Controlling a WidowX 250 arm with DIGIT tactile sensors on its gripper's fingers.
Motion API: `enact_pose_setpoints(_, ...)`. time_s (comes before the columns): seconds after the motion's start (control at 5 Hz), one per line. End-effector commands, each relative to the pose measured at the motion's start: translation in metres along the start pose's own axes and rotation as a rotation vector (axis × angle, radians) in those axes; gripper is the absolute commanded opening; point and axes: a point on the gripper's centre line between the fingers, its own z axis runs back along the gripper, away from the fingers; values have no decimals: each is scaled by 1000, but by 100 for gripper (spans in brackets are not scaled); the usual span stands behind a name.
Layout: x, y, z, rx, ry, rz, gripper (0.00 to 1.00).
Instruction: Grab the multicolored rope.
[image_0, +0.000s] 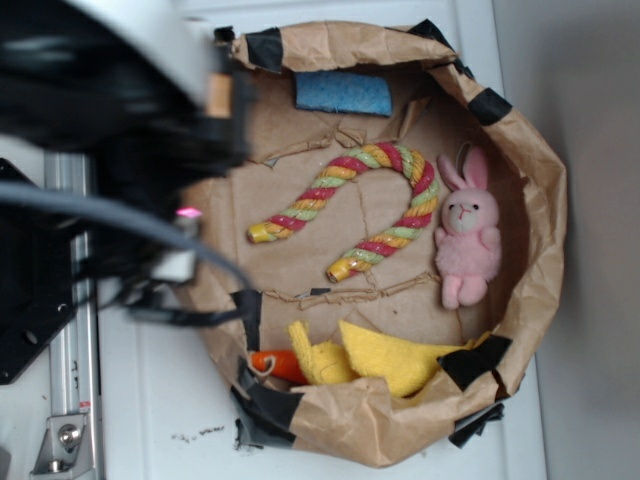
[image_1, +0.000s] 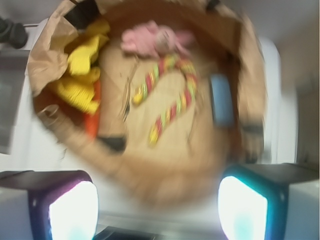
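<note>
Rope target: multicolored rope (image_0: 352, 211) lies arched at centre frame inside the paper basket (image_0: 530, 170), likely soft, light and compressible, best pinched mid-strand on a straight leg; pincer (image_1: 159, 200) open, well above it.

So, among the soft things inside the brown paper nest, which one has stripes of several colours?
The thick twisted rope, bent in an arch, striped red, yellow and light green. The pink plush bunny, yellow cloth and blue sponge are each one colour.
</note>
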Motion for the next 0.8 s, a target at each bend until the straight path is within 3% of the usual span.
enact_pose_setpoints(0.0,40,24,-98,35,92,-222,100)
enact_pose_setpoints(0.4,59,29,-138,-46,128,-280,100)
enact_pose_setpoints(0.6,79,33,-146,-25,114,-296,100)
